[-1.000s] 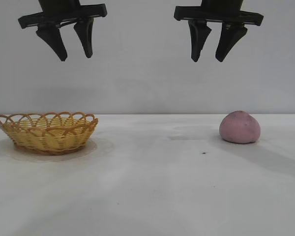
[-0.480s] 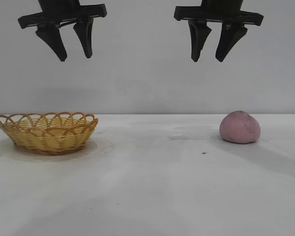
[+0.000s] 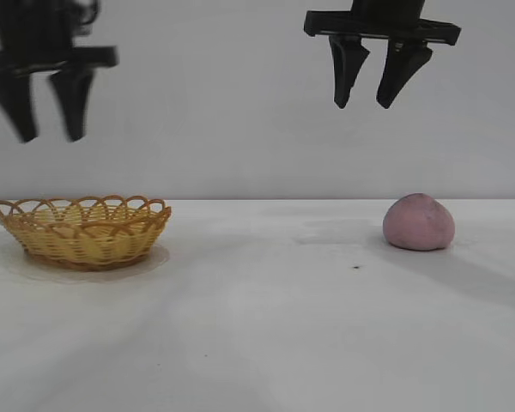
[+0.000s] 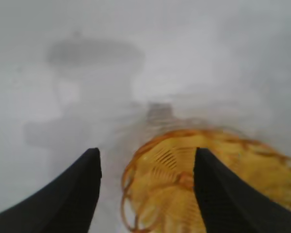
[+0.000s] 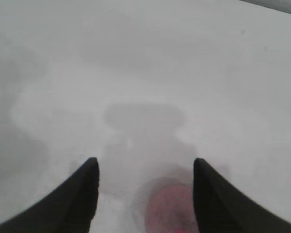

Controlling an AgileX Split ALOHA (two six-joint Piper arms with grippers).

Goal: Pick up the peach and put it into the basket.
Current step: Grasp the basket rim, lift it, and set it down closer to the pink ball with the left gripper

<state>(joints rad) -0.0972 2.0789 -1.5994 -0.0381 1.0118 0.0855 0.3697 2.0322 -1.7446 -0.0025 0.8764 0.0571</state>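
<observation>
The pink-mauve peach (image 3: pixel 419 222) sits on the white table at the right. It also shows in the right wrist view (image 5: pixel 169 211), below and between the fingers. My right gripper (image 3: pixel 366 105) hangs open and empty high above the table, a little left of the peach. The yellow-tan wicker basket (image 3: pixel 84 230) stands at the left and is empty. My left gripper (image 3: pixel 45 137) is open and empty, above the basket's left side. The basket fills the lower part of the left wrist view (image 4: pixel 165 179) between the fingers.
The white table (image 3: pixel 266 326) runs across the whole foreground against a plain grey wall. A tiny dark speck (image 3: pixel 356 266) lies on the table left of the peach.
My left gripper has moved left and down towards the basket. The right gripper, the peach and the basket have not moved.
</observation>
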